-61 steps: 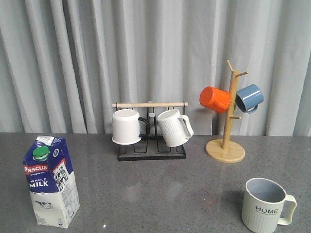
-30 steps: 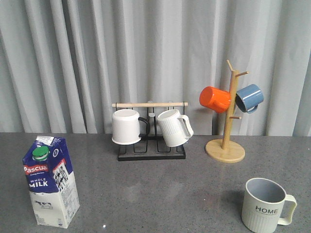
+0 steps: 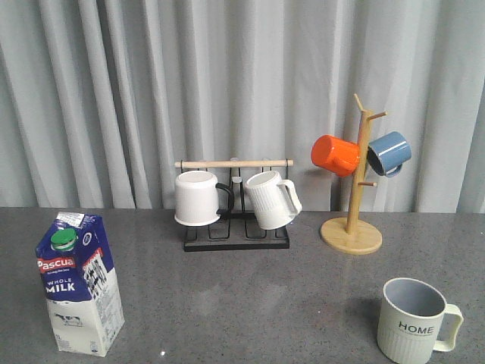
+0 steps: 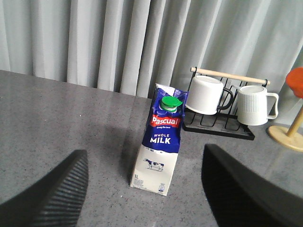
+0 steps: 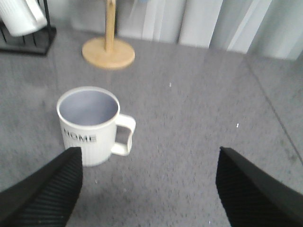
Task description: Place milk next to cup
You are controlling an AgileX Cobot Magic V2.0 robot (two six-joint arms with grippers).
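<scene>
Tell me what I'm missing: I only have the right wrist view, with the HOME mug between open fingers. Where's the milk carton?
Observer: The milk carton stands upright at the table's front left, far from the HOME mug at the front right.
Operator: Is the left gripper on it?
Observer: No. The left gripper is open, its fingers apart on either side of the carton and short of it.
Operator: Anything hanging on that wooden stand whose base I see?
Observer: Yes, the wooden mug tree carries an orange mug and a blue mug.
Operator: And the white mug at my corner?
Observer: That ribbed white mug shares a black rack with a smooth white mug.
</scene>
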